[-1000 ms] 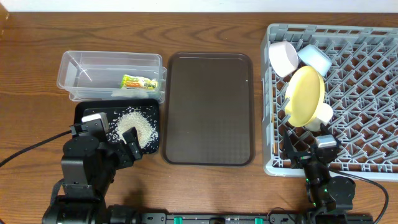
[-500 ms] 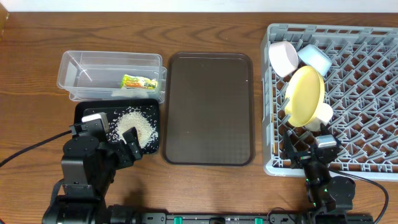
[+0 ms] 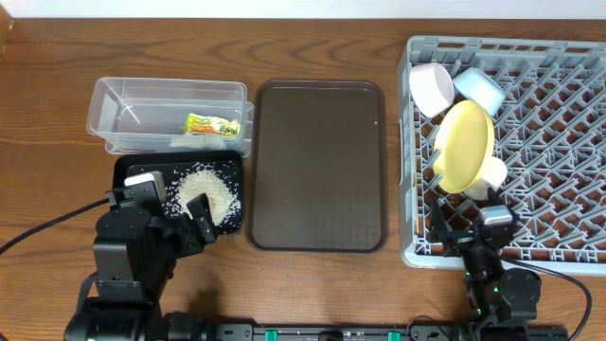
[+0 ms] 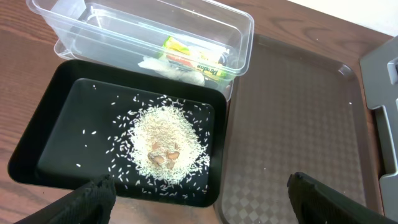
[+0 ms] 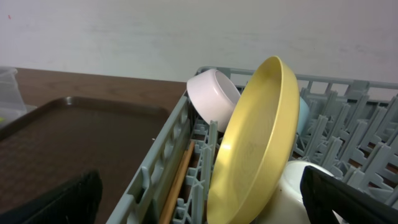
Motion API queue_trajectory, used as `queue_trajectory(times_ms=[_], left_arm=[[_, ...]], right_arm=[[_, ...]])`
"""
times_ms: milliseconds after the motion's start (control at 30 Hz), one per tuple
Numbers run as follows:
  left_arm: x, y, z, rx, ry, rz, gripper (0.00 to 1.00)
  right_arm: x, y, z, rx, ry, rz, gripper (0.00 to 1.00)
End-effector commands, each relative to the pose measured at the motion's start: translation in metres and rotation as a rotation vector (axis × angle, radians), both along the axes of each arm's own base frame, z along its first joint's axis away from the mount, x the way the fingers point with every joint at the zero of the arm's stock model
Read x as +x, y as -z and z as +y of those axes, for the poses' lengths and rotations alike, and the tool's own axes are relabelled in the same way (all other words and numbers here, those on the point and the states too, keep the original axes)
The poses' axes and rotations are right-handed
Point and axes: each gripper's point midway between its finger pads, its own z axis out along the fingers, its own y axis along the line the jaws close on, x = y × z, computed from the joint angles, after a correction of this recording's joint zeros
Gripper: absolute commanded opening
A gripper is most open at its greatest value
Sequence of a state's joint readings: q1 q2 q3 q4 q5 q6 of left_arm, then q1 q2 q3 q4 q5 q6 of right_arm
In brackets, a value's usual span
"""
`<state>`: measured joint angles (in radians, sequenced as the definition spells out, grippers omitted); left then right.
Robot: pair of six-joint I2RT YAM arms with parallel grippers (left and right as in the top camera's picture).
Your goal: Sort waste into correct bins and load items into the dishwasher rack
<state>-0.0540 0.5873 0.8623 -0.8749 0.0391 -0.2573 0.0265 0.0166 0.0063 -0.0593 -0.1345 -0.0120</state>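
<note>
Tabletop point(image 3: 57, 57): dark wood, grain running left to right.

Dishwasher rack point(image 3: 559, 142): grey plastic, square, lattice floor with upright pegs. Fills the right side of the overhead frame.

Serving tray point(image 3: 317, 166): dark brown, rounded corners, fine checkered texture. Centre of frame, flat on the tabletop.

Clear tub point(image 3: 123, 104): transparent plastic, rectangular, glossy rim. Upper left.

Black tray point(image 3: 133, 170): shallow, matte, rectangular. Just below the tub, touching or nearly touching it.

Left hand point(image 4: 199, 182): black, fingers spread wide, grasping nothing. Lower left, over the black tray's near edge.

Right hand point(image 3: 469, 220): black, fingers parted, also released. Lower right, at the rack's near left corner.

Yellow plate point(image 3: 464, 144): round, smooth, standing on edge and tilted between pegs in the rack's left part.

White bowl point(image 3: 432, 88): glossy, tipped on its side at the rack's upper left corner.

Light blue bowl point(image 3: 480, 89): just right of the white bowl, also tipped.

Cup point(image 3: 490, 176): pale, small, tucked beside the plate's lower edge.

Rice scraps point(image 4: 163, 144): white, granular, a loose mound in the black tray with stray grains around and a few brownish bits on top.

Wrapper point(image 3: 212, 124): yellow-green, printed, crinkled, lying in the clear tub toward its right end.

Chopsticks point(image 5: 180, 177): thin pale wood, slanted along the rack's left wall; the count cannot be told.
</note>
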Motion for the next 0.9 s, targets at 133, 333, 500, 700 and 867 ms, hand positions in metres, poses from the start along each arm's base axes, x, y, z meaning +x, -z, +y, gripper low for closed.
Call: queue_trajectory(times_ms=[133, 333, 500, 700, 867], left_arm=[[-0.004, 0.004, 0.002, 0.016, 0.003, 0.017, 0.91], [-0.002, 0.006, 0.005, 0.052, 0.007, -0.053, 0.91], [0.012, 0.017, 0.007, 0.049, -0.009, -0.221, 0.91], [0.025, 0.039, 0.007, 0.062, -0.005, -0.406, 0.91], [0.032, 0.043, 0.006, 0.097, 0.008, -0.554, 0.91]], right_arm=[[0.000, 0.000, -0.004, -0.012, 0.017, -0.003, 0.99], [0.000, 0.000, -0.004, -0.012, 0.017, -0.003, 0.99], [0.000, 0.000, -0.004, -0.012, 0.017, -0.003, 0.99], [0.000, 0.000, -0.004, -0.012, 0.017, -0.003, 0.99], [0.000, 0.000, -0.004, -0.012, 0.017, -0.003, 0.99]])
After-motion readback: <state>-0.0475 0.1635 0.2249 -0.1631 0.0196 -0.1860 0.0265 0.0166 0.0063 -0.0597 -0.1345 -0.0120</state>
